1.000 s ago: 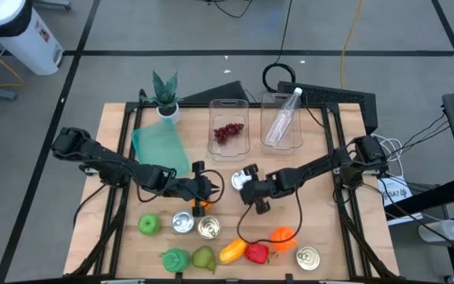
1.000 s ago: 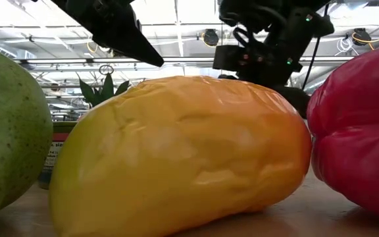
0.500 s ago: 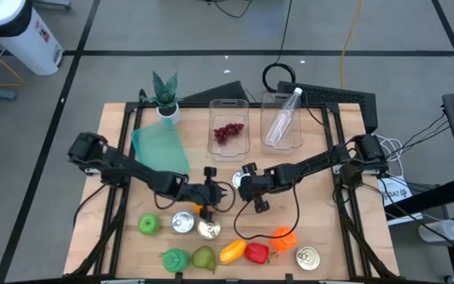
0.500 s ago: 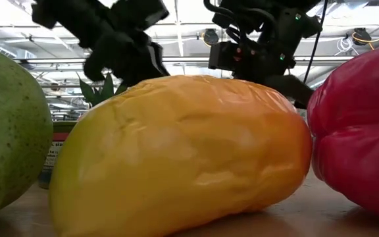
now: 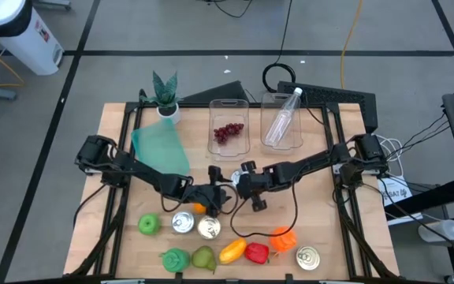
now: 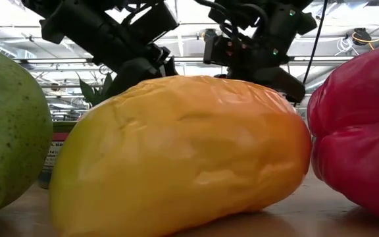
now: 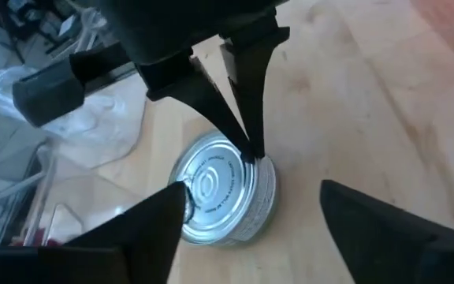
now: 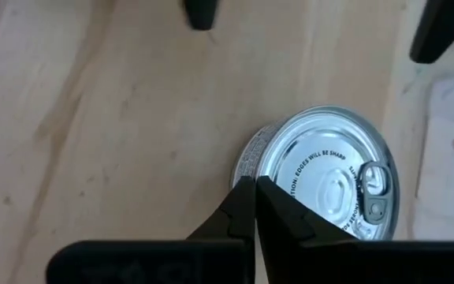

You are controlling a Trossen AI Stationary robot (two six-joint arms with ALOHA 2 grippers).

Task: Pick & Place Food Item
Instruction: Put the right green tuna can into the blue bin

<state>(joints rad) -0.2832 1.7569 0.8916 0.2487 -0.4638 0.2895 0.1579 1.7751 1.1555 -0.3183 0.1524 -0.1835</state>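
A silver can with a pull-tab lid [image 7: 223, 189] [image 8: 329, 177] stands upright on the wooden table [image 5: 314, 205], near its middle. My left gripper [image 7: 253, 188] [image 5: 221, 193] is open and low over the table, with one finger on each side of the can. My right gripper [image 8: 254, 183] [image 7: 251, 154] [image 5: 239, 185] is shut and comes from the opposite side, its tips at the can's edge. In the high view both grippers cover the can. My right gripper's shut fingertips [image 7: 247, 146] meet the rim of the can's lid [image 7: 260, 162] on the side nearest that arm. They slant down from above. The can stands flat on the table.
Two clear bins stand at the far edge, one with grapes [image 5: 228, 130] and one with a bottle [image 5: 282, 118]. Beside them are a plant [image 5: 164, 95] and a teal bag [image 5: 160, 146]. Three cans [image 5: 182, 223], fruit and peppers [image 5: 232, 251] [image 6: 176, 158] line the near edge.
My left gripper has come down and gone toward the table's right, up to the can, rolling as it went. Its fingers have opened. My right gripper has stayed shut at the can.
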